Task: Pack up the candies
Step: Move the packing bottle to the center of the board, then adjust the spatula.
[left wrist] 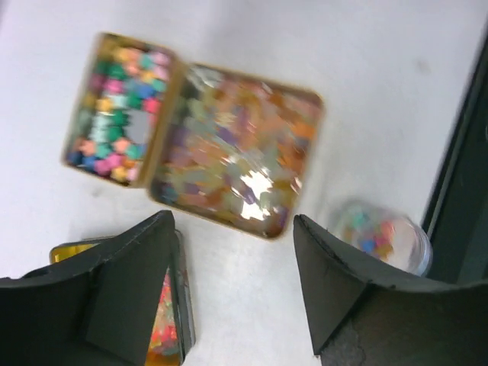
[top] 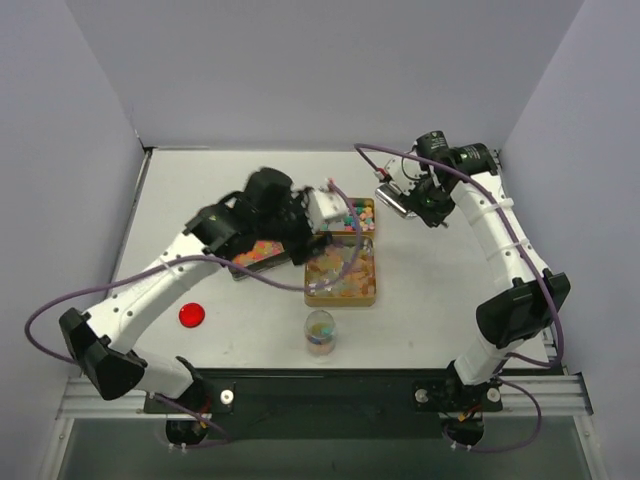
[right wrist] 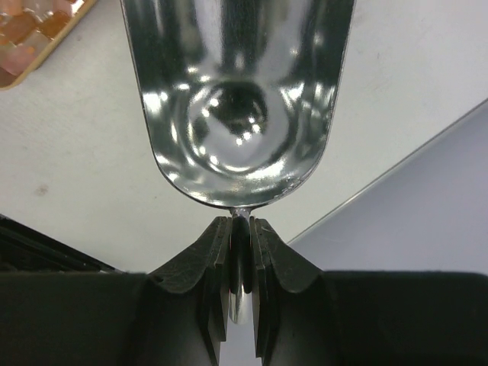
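Right gripper [right wrist: 240,229] clamped on the metal scoop [right wrist: 236,99] by its handle, just right of the tins. Left gripper [left wrist: 232,221] jaws wide, nothing between, above the candies [left wrist: 236,152] we see filling the gold tin [left wrist: 259,80]; more in the clear jar [left wrist: 381,232].

- A white table [top: 200,190] fills the middle, its matte top evenly lit, with only soft, faint shadows.
- Behind the table's far edge rises a plain pale lavender back wall [top: 320,70].
- A left wall [top: 50,150] and a right wall [top: 590,120] of the same colour close in the table's sides.
- Along the table's near edge runs a black strip [top: 320,385], mounted on a silver metal rail [top: 100,402].
- Below the table's near edge lies a dull grey-green surface [top: 330,455].
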`<state>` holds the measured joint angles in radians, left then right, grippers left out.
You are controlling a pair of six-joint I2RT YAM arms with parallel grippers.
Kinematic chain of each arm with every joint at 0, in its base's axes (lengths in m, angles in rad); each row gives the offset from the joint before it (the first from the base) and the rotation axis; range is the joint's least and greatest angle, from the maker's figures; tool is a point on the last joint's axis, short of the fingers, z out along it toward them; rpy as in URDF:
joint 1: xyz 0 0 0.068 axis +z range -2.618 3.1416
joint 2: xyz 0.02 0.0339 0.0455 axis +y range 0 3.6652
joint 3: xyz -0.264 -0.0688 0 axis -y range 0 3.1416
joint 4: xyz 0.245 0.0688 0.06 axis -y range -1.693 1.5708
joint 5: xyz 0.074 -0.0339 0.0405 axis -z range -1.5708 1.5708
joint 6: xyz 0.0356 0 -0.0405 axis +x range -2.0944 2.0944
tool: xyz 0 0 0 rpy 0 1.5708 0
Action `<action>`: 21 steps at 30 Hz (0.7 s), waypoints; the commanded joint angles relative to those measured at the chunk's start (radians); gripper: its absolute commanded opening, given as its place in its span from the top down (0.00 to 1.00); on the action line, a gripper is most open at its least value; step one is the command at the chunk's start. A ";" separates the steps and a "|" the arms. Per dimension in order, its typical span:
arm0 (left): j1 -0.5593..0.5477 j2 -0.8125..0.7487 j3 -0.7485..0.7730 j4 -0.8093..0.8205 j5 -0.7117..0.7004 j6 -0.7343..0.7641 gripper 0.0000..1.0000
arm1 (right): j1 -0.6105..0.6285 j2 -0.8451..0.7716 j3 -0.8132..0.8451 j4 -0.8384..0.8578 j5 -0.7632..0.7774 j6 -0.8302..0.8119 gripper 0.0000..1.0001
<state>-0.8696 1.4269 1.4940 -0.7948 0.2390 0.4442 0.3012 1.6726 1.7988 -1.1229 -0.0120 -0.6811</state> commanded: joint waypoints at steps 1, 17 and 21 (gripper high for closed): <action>0.291 -0.052 0.037 0.307 0.144 -0.365 0.39 | -0.004 -0.036 0.080 -0.058 -0.135 -0.001 1.00; 0.483 0.254 -0.041 0.873 0.611 -1.151 1.00 | 0.249 0.111 0.187 0.040 -0.118 -0.094 1.00; 0.483 0.271 -0.054 0.902 0.618 -1.154 1.00 | 0.256 0.170 0.255 0.043 -0.114 -0.083 1.00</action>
<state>-0.3893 1.6947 1.4406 -0.0219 0.8032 -0.6556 0.5514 1.8141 1.9816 -1.0801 -0.1429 -0.7834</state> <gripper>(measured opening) 0.025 0.142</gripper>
